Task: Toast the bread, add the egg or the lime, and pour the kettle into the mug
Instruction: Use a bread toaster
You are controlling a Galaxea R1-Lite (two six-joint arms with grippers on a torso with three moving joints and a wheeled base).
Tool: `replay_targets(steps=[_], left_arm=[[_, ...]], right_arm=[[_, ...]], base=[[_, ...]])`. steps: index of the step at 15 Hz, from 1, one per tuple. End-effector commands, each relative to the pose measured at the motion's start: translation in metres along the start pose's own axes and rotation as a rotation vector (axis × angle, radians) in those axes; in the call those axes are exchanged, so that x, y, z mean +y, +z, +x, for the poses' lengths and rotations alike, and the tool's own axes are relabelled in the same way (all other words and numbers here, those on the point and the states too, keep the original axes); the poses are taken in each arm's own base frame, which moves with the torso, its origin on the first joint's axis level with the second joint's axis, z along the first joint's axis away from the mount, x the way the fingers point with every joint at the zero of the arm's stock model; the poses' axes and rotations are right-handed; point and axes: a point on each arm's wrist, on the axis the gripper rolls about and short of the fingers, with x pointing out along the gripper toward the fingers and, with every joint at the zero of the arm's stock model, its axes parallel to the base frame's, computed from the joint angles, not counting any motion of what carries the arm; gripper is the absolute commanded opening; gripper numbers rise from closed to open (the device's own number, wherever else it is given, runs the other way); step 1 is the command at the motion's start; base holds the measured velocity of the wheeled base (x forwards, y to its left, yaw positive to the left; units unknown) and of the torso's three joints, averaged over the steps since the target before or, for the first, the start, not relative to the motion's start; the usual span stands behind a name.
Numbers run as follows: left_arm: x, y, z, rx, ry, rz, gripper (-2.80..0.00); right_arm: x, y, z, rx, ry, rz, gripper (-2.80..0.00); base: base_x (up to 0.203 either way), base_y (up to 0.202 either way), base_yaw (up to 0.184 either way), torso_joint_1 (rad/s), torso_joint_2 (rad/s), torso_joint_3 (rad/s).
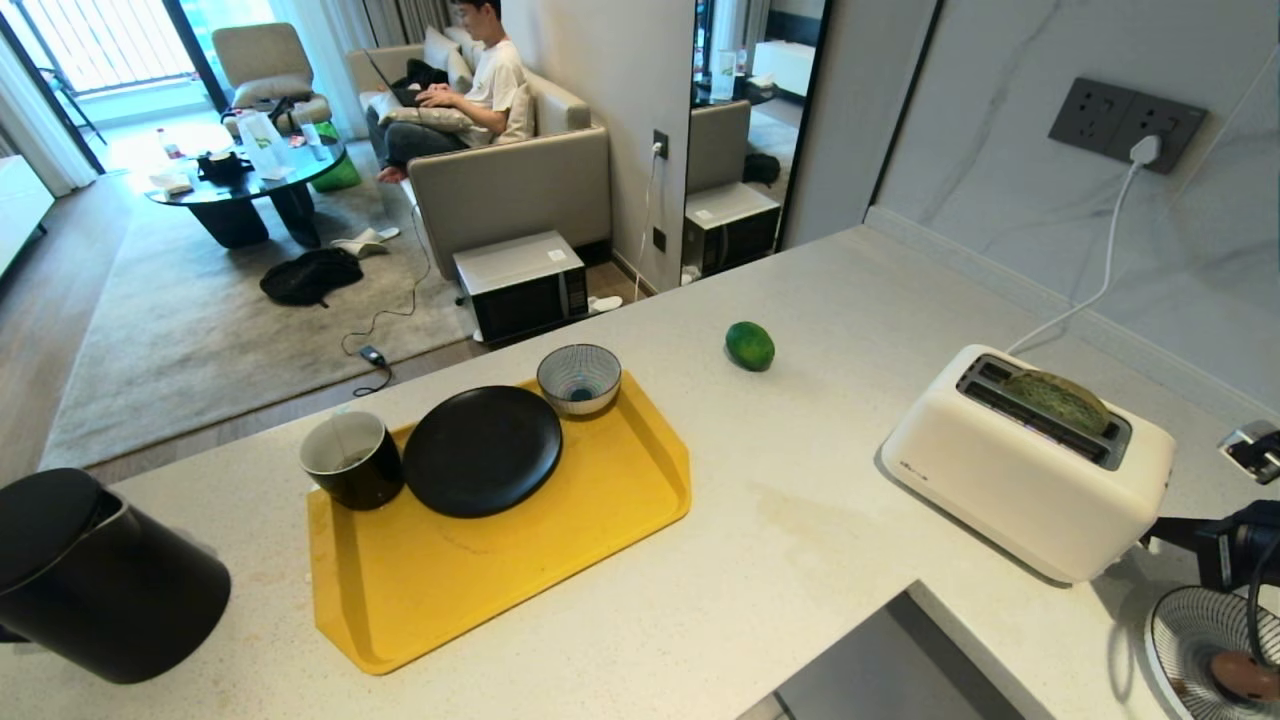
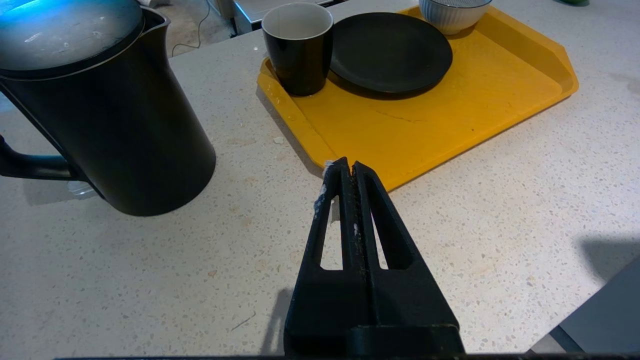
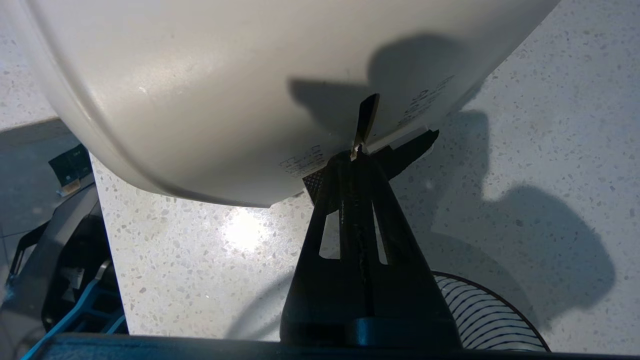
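Observation:
The bread (image 1: 1060, 400) sits in the slot of the white toaster (image 1: 1020, 470), only its top showing. My right gripper (image 3: 354, 156) is shut and empty, its tips against the black lever (image 3: 412, 147) low on the toaster's end face (image 3: 225, 90). The lime (image 1: 750, 346) lies alone on the counter behind the tray. At the far left stands the black kettle (image 1: 90, 580), lid on. The black mug (image 1: 350, 460) sits on the yellow tray's (image 1: 500, 590) back left corner. My left gripper (image 2: 348, 165) hangs shut and empty over the counter between kettle (image 2: 110, 110) and tray (image 2: 450, 120). The egg lies in a striped bowl right of the toaster.
A black plate (image 1: 482, 450) and a striped bowl (image 1: 579, 378) share the tray. Another striped bowl (image 1: 1210, 650) stands right of the toaster, beside my right arm. The toaster's cord (image 1: 1090, 290) runs to a wall socket. The counter has a notch at its front edge (image 1: 880, 660). A person (image 1: 470, 80) sits on a sofa beyond.

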Motion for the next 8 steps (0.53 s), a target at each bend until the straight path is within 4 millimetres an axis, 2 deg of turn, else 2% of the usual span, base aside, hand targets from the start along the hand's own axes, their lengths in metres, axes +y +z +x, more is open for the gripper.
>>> replay_targets(steps=[1, 8], left_arm=[[0.0000, -0.0004, 0.0002, 0.003, 0.000, 0.000, -2.80], [0.0000, -0.0001, 0.0001, 0.001, 0.000, 0.000, -2.80]], right_arm=[[-0.0008, 0.0015, 0.0002, -0.006, 0.001, -0.007, -2.80], [-0.0013, 0.0020, 0.0001, -0.004, -0.005, -0.008, -2.80]], base=[[0.000, 0.000, 0.000, 0.000, 0.00, 0.000], [0.000, 0.000, 0.000, 0.000, 0.00, 0.000]])
